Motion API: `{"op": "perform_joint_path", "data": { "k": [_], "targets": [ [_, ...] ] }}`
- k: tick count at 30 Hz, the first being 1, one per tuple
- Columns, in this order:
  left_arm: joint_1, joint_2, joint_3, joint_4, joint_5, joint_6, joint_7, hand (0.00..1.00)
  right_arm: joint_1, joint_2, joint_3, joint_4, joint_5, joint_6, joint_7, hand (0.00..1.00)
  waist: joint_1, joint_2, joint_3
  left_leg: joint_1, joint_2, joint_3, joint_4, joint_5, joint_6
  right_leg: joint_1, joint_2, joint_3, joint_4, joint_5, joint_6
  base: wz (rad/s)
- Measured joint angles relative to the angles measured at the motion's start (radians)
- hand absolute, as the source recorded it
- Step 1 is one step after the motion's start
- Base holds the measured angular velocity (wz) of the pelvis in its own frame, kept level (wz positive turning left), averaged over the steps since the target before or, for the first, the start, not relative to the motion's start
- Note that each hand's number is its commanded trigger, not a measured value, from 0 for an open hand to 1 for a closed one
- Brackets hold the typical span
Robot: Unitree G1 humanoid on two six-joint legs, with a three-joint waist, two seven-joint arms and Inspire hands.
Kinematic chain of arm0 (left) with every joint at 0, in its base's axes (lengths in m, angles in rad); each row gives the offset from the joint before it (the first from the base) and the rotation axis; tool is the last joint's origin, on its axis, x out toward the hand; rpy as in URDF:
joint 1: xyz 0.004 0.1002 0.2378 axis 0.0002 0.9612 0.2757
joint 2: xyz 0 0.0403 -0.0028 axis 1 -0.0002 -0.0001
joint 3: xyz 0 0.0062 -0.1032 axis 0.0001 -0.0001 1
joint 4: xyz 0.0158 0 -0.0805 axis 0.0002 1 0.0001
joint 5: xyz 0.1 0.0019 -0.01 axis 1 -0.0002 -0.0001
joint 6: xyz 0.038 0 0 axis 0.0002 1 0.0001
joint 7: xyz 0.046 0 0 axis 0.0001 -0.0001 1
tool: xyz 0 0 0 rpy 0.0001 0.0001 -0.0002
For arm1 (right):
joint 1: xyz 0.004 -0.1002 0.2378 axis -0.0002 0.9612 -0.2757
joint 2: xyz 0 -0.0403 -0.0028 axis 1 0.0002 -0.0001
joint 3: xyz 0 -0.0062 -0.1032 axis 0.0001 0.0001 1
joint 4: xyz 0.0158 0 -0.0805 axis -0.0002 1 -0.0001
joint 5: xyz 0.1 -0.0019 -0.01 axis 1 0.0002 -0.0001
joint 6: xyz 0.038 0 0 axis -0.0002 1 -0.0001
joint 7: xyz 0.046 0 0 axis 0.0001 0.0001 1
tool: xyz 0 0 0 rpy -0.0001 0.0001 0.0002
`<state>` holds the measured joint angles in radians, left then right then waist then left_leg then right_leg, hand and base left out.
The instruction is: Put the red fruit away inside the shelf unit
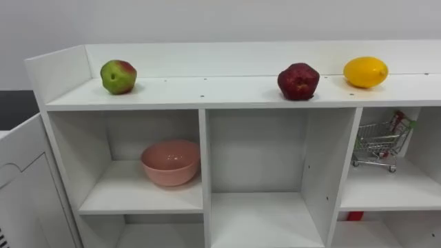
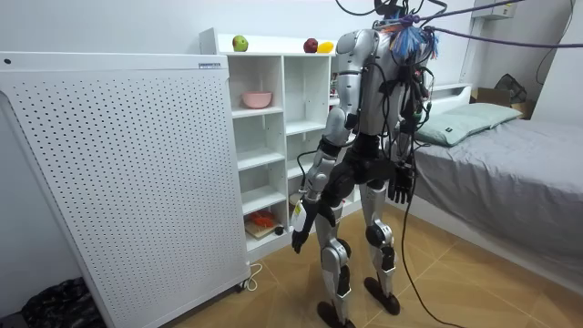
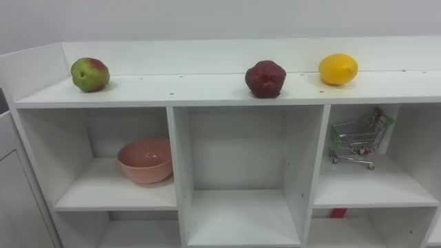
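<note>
Apple (image 1: 118, 76), pomegranate (image 1: 298, 81), lemon (image 1: 365, 71) atop closet (image 1: 227, 91), above left hand (image 2: 298, 240), right hand (image 2: 398, 187)

Closet top (image 1: 207, 91): apple (image 1: 118, 76), pomegranate (image 1: 298, 81), lemon (image 1: 365, 71)

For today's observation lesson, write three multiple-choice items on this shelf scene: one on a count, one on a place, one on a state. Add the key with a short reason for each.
1. How many fruits lie on the top board of the white shelf unit?
A. One
B. Two
C. Three

2. Where is the pink bowl?
A. On the top board
B. In the upper left compartment
C. In the upper right compartment

3. How does the pink bowl stand?
A. Upright, opening upward
B. Upside down
C. Tipped on its side

Key:
1 C: a green-red apple, a dark red pomegranate and a yellow lemon lie there.
2 B: it sits on the shelf below the apple's end of the board.
3 A: its rim faces up.
</note>
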<state>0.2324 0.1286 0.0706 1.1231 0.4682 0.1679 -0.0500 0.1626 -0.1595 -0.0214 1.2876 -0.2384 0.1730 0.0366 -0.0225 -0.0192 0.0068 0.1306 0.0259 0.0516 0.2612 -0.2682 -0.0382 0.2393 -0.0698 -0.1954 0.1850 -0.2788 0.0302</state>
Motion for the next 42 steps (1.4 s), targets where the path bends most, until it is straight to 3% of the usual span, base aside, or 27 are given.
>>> {"op": "perform_joint_path", "data": {
  "k": [14,18,22,24,31,33,36,42],
  "targets": [
    [0.000,0.000,-0.006,-0.004,0.004,-0.002,-0.001,0.00,-0.005,0.000,-0.007,-0.009,0.046,-0.016,-0.036,0.00,0.004,0.003,-0.0012,0.005,-0.001,0.000,-0.004,0.001,0.001,0.000,0.000,0.004,-0.001,0.000,0.000,0.00],
    [-0.001,0.002,0.012,-0.008,0.007,-0.005,0.000,0.00,-0.007,-0.001,-0.064,-0.045,0.108,-0.029,-0.072,0.00,0.003,0.001,-0.0012,0.000,-0.001,0.002,-0.003,0.001,0.002,-0.004,0.000,0.006,-0.010,0.000,0.000,0.00],
    [-0.008,0.007,0.018,-0.041,0.007,-0.015,0.016,0.00,-0.005,-0.001,-0.101,-0.259,0.204,-0.042,-0.111,0.00,0.002,-0.007,-0.0048,-0.012,-0.002,0.003,-0.003,0.004,0.004,-0.015,0.000,0.008,-0.012,0.004,0.003,0.00],
    [-0.022,0.009,0.026,-0.044,0.005,-0.039,0.042,0.00,-0.013,0.003,-0.113,-0.422,0.232,-0.080,-0.134,0.00,0.001,-0.007,-0.0047,-0.013,-0.002,0.003,-0.004,0.004,0.004,-0.014,0.000,0.005,-0.012,0.008,0.003,0.00],
    [-0.048,0.012,0.026,-0.044,0.006,-0.082,0.081,0.00,-0.015,0.026,-0.076,-0.934,0.238,-0.144,-0.200,0.00,0.010,-0.003,-0.0014,-0.019,-0.002,0.005,-0.005,0.004,0.004,-0.019,0.001,0.004,-0.014,0.009,0.004,0.00],
    [-0.043,0.012,0.025,-0.055,0.006,-0.087,0.082,0.00,-0.016,0.030,-0.063,-1.066,0.242,-0.167,-0.219,0.00,0.012,0.002,-0.0058,-0.028,-0.002,0.005,-0.003,0.004,0.004,-0.026,0.001,0.003,-0.013,0.012,0.005,0.00],
    [-0.031,0.013,0.024,-0.089,0.006,-0.092,0.083,0.00,-0.017,0.030,-0.058,-1.153,0.241,-0.208,-0.239,0.00,0.007,0.004,-0.0055,-0.038,-0.002,0.003,-0.004,0.006,0.007,-0.036,0.000,0.003,-0.015,0.018,0.006,0.00],
    [-0.015,0.014,0.025,-0.088,0.007,-0.104,0.083,0.00,-0.019,0.029,-0.052,-1.290,0.223,-0.215,-0.265,0.00,0.028,0.012,-0.0089,-0.033,-0.002,0.023,-0.016,0.010,0.009,-0.047,0.000,0.025,-0.013,0.021,0.007,-0.11]
  ]
}}
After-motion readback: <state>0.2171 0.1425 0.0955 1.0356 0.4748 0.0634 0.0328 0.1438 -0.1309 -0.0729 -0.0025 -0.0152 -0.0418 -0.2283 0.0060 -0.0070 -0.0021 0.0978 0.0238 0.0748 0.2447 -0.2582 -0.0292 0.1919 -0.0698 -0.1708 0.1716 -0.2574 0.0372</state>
